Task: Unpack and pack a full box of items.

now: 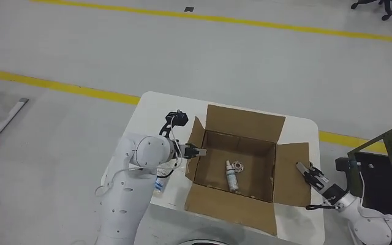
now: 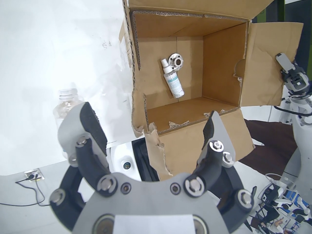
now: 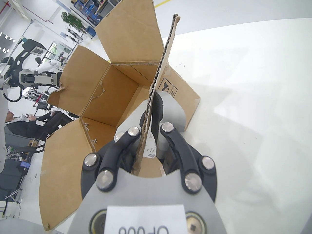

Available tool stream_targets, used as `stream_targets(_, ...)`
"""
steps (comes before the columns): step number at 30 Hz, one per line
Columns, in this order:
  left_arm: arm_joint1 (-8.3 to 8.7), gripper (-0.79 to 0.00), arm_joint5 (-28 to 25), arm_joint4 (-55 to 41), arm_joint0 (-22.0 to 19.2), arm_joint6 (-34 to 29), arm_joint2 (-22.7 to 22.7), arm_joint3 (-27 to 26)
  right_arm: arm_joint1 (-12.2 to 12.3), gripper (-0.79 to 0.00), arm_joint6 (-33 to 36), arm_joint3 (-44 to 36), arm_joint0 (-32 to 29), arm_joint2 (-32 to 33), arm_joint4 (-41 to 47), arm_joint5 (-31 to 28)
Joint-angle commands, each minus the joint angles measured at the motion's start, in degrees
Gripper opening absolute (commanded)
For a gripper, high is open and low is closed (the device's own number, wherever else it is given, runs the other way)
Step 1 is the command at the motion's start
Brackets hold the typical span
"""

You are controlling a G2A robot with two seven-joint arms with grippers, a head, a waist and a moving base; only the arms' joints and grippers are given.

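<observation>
Left of the box (image 1: 239,142), a clear plastic bottle (image 2: 63,103) sits on the table (image 1: 162,107), near the box's left wall. My left gripper (image 2: 151,113) hangs at the rim of that wall, spread wide and holding nothing. On the box floor lies a spray bottle (image 2: 172,79), well apart from the left gripper, with a metal flange (image 2: 176,61) just beside its nozzle end. At the box's right side, my right gripper (image 3: 152,108) is clamped on the right flap (image 1: 291,174).
</observation>
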Motion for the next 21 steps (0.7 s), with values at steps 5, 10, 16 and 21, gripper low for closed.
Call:
stream_targets(5, 0.38, -0.785, 0.8, -0.9, 0.3, 0.3, 0.8, -0.1, 0.0, -0.785, -0.1, -0.1, -0.7, 0.2, 1.2, -0.2)
stream_targets(10, 0.86, -0.785, 0.5, -2.2, 1.3, -0.2, 0.7, -2.1, 0.0, -0.785, 0.3, -0.4, -1.0, 0.6, 1.7, -0.6)
stream_targets(16, 1.46, -0.785, 0.5, -4.1, 2.2, -1.2, 0.3, -4.3, 0.1, -0.785, 0.7, -0.7, -1.4, 0.8, 1.8, -1.0)
stream_targets(21, 1.88, -0.785, 1.2, -4.1, 2.6, -0.7, 0.8, -5.8, 0.1, -0.785, 0.8, -1.1, -1.7, 0.8, 1.8, -1.3)
